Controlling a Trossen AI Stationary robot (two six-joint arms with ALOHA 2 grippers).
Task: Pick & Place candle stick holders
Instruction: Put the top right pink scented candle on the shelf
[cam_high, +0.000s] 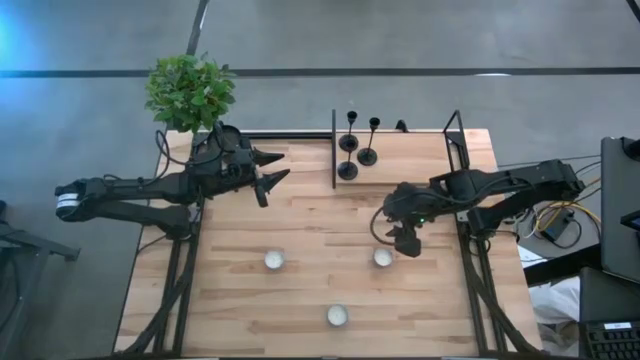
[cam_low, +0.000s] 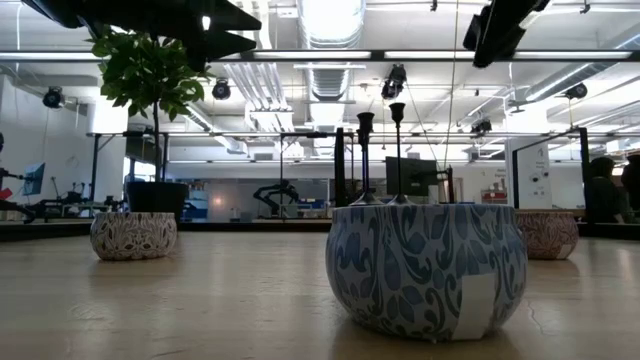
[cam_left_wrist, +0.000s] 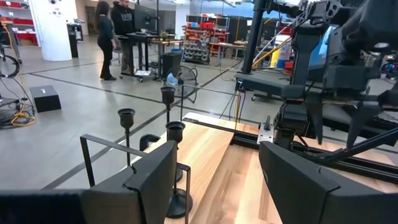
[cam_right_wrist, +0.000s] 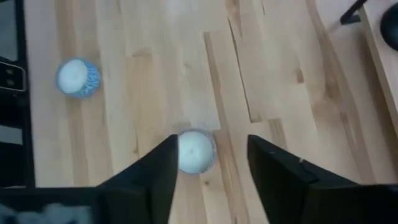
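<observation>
- Black metal makes up the three candle stick holders (cam_high: 354, 143), each a round flat base with a thin upright stem and a tiny cup on top; they stand close together at the far middle of the pale wooden table (cam_high: 310, 215), just beside a thin black upright frame (cam_high: 333, 150).
- In the left wrist view the same three holders (cam_left_wrist: 168, 146) stand upright on the table's edge, none of them gripped.
- The left gripper (cam_high: 272, 172) hangs above the far left part of the table, near the leafy green potted plant (cam_high: 190, 90) at the corner; its two dark fingers are spread apart with nothing between them.
- The right gripper (cam_high: 406, 243) is over the right half of the table, well apart from the holders, pointing down just beside a small round reddish-brown-and-white patterned candle tin (cam_high: 383, 257).
- In the right wrist view its fingers (cam_right_wrist: 280, 171) stand apart and grasp nothing; that tin (cam_right_wrist: 196, 151) lies by the inner edge of one finger, though I cannot tell whether it touches.
- A second tin (cam_high: 273, 260) sits to the left of the first, and a third (cam_high: 337, 315) lies nearer the table's front edge.
- In the low view the front tin (cam_low: 425, 267) fills the foreground, with the holders' stems (cam_low: 381, 150) rising behind it.
- Two people (cam_left_wrist: 115, 37) stand at a desk in the room beyond.
</observation>
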